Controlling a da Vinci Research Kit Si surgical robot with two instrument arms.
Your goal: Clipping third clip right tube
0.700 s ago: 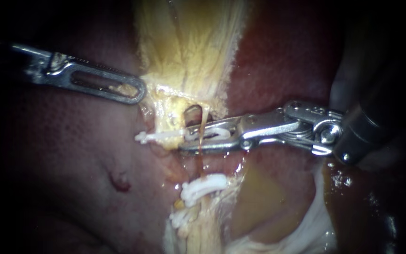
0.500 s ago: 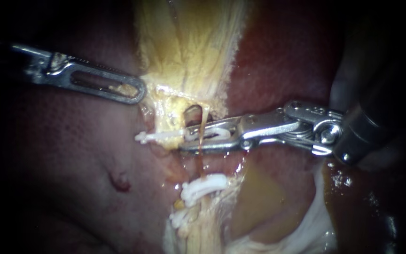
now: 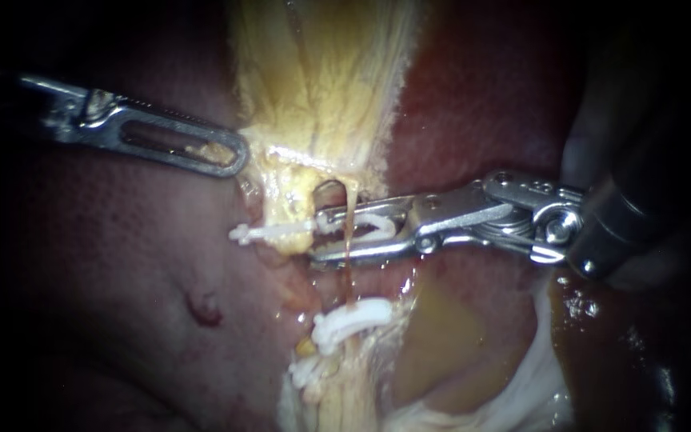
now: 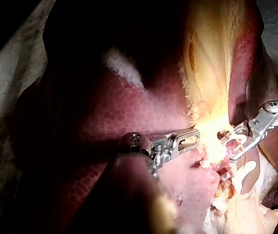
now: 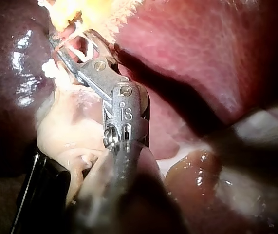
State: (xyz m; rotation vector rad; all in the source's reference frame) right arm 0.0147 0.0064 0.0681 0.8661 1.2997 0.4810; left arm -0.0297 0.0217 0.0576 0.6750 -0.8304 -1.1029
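My right instrument (image 3: 317, 234) comes in from the right, its two long jaws a little apart around the thin brown right tube (image 3: 348, 276). A white clip (image 3: 373, 226) lies between those jaws, across the tube. Another white clip (image 3: 269, 232) sticks out leftward from the yellow tissue beside it. Two more white clips (image 3: 349, 316) sit lower on the stalk. My left instrument (image 3: 229, 156) holds the edge of the yellow gallbladder tissue (image 3: 321, 88) with its windowed jaws shut. The right wrist view shows the right instrument's jaws (image 5: 63, 41) spread with the white clip between them.
Dark red liver (image 3: 105, 264) fills the left side, with a small bleeding spot (image 3: 205, 312) on it. A pale, glistening flap of tissue (image 3: 521, 376) lies below the right instrument's wrist. A black bar (image 5: 36, 190) shows beside the shaft in the right wrist view.
The right instrument's jaws have spread a little wider around the clip and tube. The left instrument has stayed put.
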